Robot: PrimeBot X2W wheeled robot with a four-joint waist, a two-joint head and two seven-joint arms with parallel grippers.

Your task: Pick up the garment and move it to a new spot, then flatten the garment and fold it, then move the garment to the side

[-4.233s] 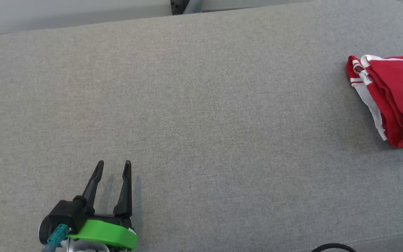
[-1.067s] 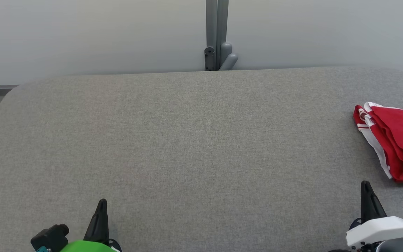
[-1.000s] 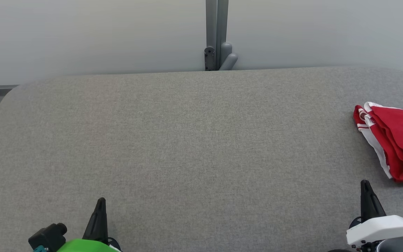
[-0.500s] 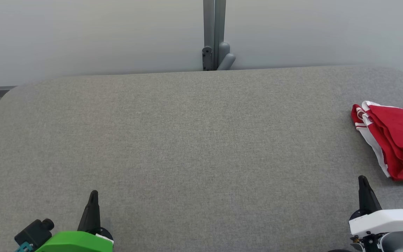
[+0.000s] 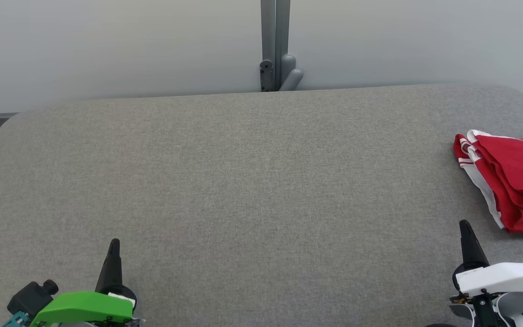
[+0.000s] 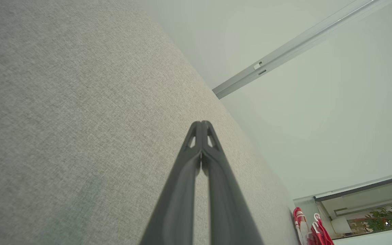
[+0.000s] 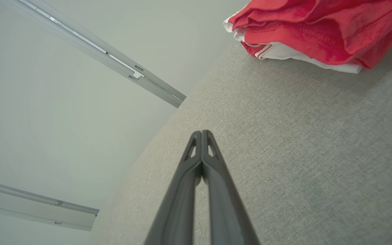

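From the head view I see the red and white garment lying folded at the right edge of the grey desk, partly cut off by the frame. My left pincer sits at the lower left and my right pincer at the lower right. Each points up the view with its two fingers pressed together and nothing between them. The right pincer is near the garment's closest corner but apart from it. Behind the desk a grey post rises against a pale wall.

In the left wrist view the left pincer is closed and empty over the desk. The garment shows small, well apart at the far end.

In the right wrist view the right pincer is closed and empty. The garment rests on the desk ahead of it, clear of the fingertips
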